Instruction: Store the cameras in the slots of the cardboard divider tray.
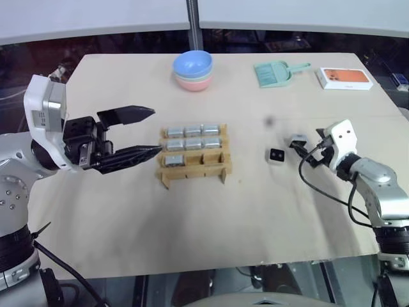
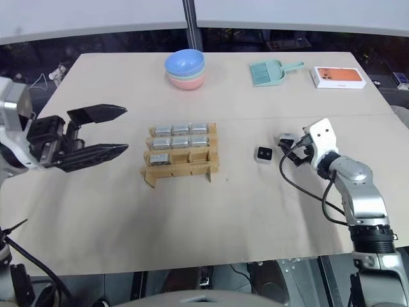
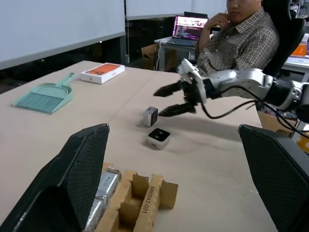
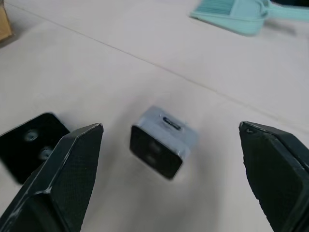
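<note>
Each arm is silver-grey metal with rounded joint housings and small dark screws. The left gripper (image 1: 146, 132) has two long, black, wedge-shaped fingers (image 1: 131, 114) with a textured surface, mounted on a blocky black base behind a white casing. The right gripper (image 3: 171, 100) is smaller in view, with a white wrist cap and looping black cables.

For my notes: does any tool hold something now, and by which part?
Nothing is held. The left tool and right tool are open and empty.
</note>
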Controlling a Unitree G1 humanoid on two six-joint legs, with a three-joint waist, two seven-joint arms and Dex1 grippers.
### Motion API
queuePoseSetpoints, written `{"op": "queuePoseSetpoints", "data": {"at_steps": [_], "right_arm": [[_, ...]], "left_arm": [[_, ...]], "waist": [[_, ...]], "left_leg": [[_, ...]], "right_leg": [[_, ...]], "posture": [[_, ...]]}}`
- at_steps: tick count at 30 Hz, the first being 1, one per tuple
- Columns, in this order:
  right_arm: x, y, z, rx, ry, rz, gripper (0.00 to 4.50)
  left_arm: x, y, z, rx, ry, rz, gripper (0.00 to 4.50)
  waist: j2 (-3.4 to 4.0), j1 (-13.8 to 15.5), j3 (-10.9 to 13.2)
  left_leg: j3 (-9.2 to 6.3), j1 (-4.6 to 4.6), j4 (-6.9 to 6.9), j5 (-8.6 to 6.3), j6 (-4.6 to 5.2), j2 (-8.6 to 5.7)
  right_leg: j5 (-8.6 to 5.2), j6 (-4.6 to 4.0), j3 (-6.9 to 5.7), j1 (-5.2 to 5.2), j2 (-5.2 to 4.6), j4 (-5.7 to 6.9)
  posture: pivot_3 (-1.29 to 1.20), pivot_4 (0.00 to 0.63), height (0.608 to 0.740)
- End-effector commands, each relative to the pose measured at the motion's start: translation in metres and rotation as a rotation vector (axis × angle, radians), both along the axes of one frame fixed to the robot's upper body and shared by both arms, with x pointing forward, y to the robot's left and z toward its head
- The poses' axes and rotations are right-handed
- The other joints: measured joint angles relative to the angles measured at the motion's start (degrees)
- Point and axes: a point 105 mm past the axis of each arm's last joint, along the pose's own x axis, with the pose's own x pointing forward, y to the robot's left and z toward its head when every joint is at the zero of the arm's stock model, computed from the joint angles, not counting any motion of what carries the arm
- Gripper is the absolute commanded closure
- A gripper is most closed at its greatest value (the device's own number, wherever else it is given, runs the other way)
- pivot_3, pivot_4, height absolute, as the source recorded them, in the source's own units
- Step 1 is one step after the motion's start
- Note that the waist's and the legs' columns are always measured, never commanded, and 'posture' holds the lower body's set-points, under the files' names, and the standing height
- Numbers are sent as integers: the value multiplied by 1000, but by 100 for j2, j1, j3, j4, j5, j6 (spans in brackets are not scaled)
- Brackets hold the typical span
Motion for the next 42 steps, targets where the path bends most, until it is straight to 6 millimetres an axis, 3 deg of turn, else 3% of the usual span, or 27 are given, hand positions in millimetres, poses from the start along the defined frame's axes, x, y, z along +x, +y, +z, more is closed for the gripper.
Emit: {"op": "queuePoseSetpoints", "data": {"at_steps": [1,10,19,28,36,37,42], "right_arm": [[8,-5,11,-98,-5,79,0],[26,-12,25,-202,168,306,0],[40,-13,28,-246,267,374,0],[40,-11,27,-293,335,440,0],[45,-7,33,-287,304,441,3707],[44,-6,33,-289,306,448,3881],[43,-5,32,-292,300,464,3891]], "left_arm": [[-5,-2,10,19,-60,-11,50],[-10,-5,4,52,-44,-21,50],[-14,-2,-2,122,-20,-12,50],[-11,-4,-4,188,-16,-9,50],[-10,-8,-3,187,-15,-17,0],[-10,-9,-2,187,-14,-18,0],[-9,-9,-1,185,-11,-19,0]], "waist": [[2,-6,1],[7,-31,5],[13,-24,10],[17,-33,12],[18,-43,13],[18,-42,13],[19,-43,14]], "left_leg": [[1,0,-1,0,0,-1],[3,1,-8,0,0,-3],[2,-4,-11,0,-1,0],[4,-6,-13,1,-2,0],[3,-7,-14,2,-4,-1],[4,-7,-14,2,-4,-1],[3,-7,-15,2,-4,-1]], "right_leg": [[0,0,2,0,0,-2],[3,3,1,-1,1,-9],[4,3,-2,-3,-1,-13],[3,2,1,-7,-2,-13],[5,4,2,-10,-2,-12],[5,4,3,-10,-2,-12],[5,3,2,-10,-2,-11]], "posture": [[0,150,740],[0,150,740],[0,150,740],[0,150,740],[0,150,740],[0,150,740],[0,150,740]]}}
